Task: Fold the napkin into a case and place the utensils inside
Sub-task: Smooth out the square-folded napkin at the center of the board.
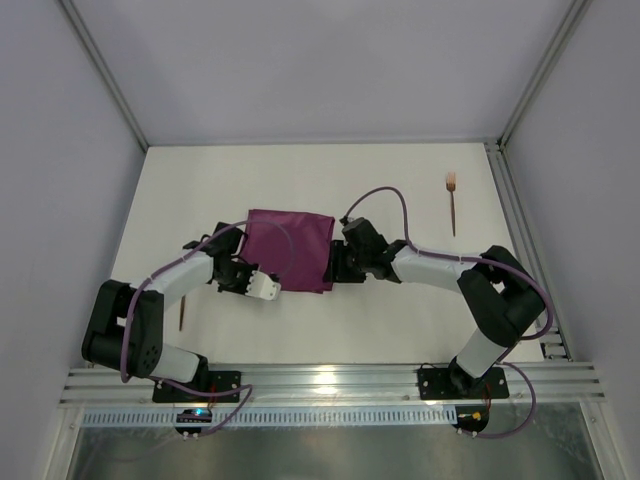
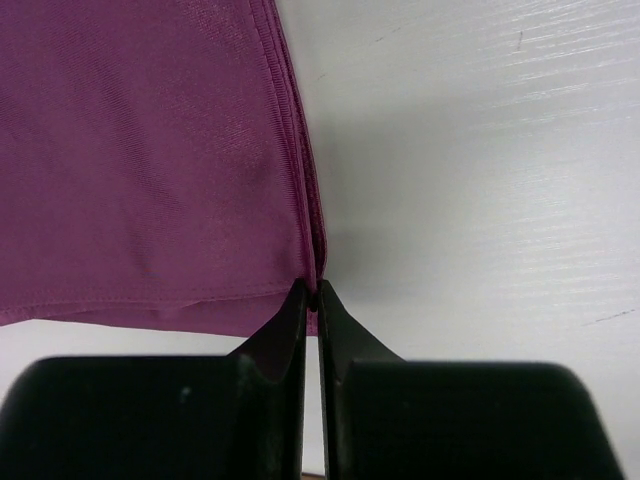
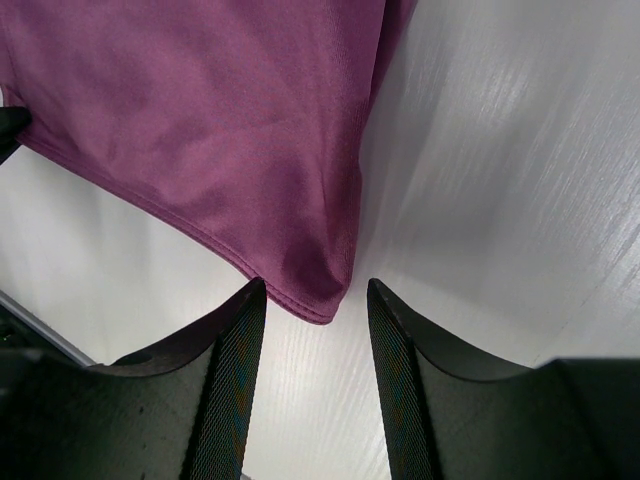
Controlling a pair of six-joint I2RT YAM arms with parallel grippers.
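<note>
Napkin point(image 1: 290, 250) sits mid-table, folded into a layered maroon-purple rectangle, flat on the surface. And the left gripper point(image 2: 312, 292) is right on it: jaws pressed together at the near-left corner, with the stacked edge of the cloth running straight down into the tips and a sliver of purple caught between them. That's a pinch on the fabric.

Over on the other side, the right gripper point(image 3: 315, 287) stands at the near-right corner with its jaws well apart. The corner of the cloth pokes into the gap between the two ribbed fingers point(image 3: 235, 360); neither one is pressing on it, and nothing is held there.

The utensils lie well apart from all this. The copper fork point(image 1: 453, 200) rests far off to the right, tines pointing away from the arms, alone on the white. The second thin copper piece point(image 1: 182, 315) lies by the left arm's forearm, partly hidden, too slim to make out its type.

The table point(image 1: 400, 180) is a plain white board with faint grain and a few scuffs. Pale grey walls close it in on three sides, aluminium posts point(image 1: 105, 75) run along the corners, and a slotted metal rail point(image 1: 330, 382) carries both arm bases at the near edge.
</note>
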